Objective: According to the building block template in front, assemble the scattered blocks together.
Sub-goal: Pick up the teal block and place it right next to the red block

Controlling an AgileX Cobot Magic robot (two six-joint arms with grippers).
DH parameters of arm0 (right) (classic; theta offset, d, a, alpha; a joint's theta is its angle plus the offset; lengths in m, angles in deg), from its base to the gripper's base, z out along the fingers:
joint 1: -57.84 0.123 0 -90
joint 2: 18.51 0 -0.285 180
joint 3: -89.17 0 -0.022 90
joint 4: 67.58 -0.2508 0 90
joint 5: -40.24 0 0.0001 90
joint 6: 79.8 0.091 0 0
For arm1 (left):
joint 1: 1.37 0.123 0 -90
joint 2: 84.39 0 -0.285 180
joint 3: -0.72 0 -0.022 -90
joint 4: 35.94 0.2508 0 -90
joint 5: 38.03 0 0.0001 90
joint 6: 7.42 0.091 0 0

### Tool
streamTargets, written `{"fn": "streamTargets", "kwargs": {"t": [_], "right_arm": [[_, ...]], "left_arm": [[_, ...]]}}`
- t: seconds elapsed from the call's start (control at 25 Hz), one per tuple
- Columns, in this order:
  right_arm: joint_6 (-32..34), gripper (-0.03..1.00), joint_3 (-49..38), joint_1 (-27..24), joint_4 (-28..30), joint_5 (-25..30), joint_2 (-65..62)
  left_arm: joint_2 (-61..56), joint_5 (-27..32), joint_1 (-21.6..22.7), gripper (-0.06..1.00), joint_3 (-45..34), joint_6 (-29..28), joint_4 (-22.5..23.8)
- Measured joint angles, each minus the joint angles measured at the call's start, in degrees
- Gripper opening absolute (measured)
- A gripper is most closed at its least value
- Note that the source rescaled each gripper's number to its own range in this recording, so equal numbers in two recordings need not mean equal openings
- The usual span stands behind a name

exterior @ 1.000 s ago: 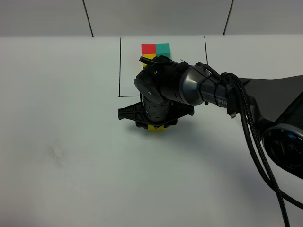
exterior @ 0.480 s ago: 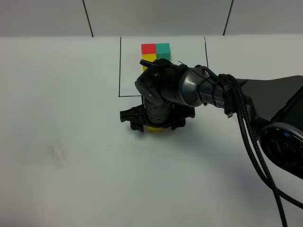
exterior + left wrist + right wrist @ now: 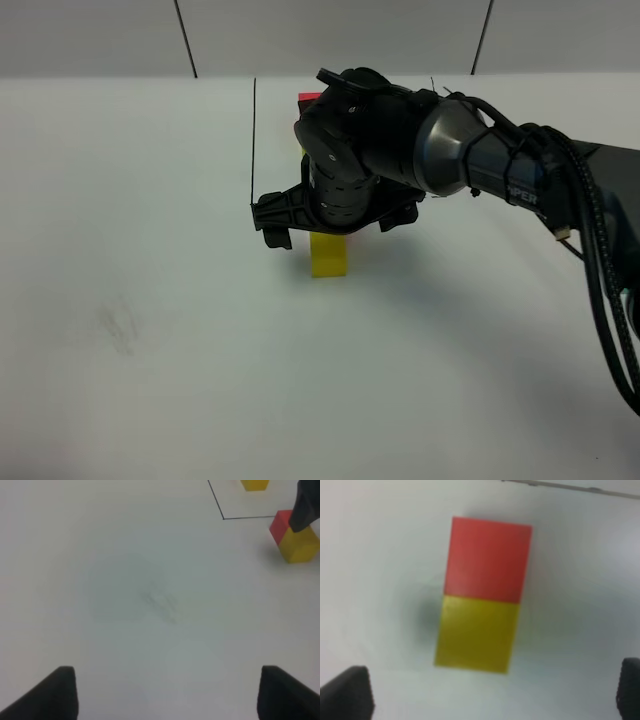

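Yellow cube (image 3: 475, 632) and red cube (image 3: 487, 560) sit on the white table (image 3: 150, 350), faces touching, just outside the black frame line (image 3: 222, 510). The template (image 3: 255, 484) is mostly hidden by the arm. We see the right gripper (image 3: 335, 225) above the pair, jaws wide, holding nothing. Left gripper (image 3: 170, 692) is well apart, jaws spread, empty.

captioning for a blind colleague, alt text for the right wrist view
A red cube and a yellow cube sit edge to edge on a white table; the right gripper is open, its dark fingertips wide apart, touching neither.
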Motion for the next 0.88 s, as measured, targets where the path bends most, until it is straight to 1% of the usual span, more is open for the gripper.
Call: {"fn": "streamTargets", "kwargs": {"t": [0.08,0.16,0.24,0.36,0.52,0.64,0.76,0.88], "right_arm": [[-4.07,1.0,-0.68,-0.51,0.14,3.32,-1.65],[-6.75,1.0,-2.85,-1.85,0.4,4.85,-4.16],[-7.72,1.0,-6.83,-4.08,0.78,4.46,-7.67],[-7.87,1.0,-15.01,-8.91,0.97,1.43,-13.85],[-6.54,1.0,-27.74,-15.25,1.45,-2.69,-24.74],[-3.94,1.0,-35.66,-20.59,3.22,-3.94,-33.85],[-0.58,0.98,-41.42,-24.36,7.99,-3.21,-42.04],[1.36,0.92,-43.53,-25.12,12.42,-0.41,-47.43]], "left_arm": [[0.0,0.0,0.0,0.67,0.0,0.0,0.0],[0.0,0.0,0.0,0.67,0.0,0.0,0.0],[0.0,0.0,0.0,0.67,0.0,0.0,0.0],[0.0,0.0,0.0,0.67,0.0,0.0,0.0],[0.0,0.0,0.0,0.67,0.0,0.0,0.0],[0.0,0.0,0.0,0.67,0.0,0.0,0.0],[0.0,0.0,0.0,0.67,0.0,0.0,0.0],[0.0,0.0,0.0,0.67,0.0,0.0,0.0]]}}
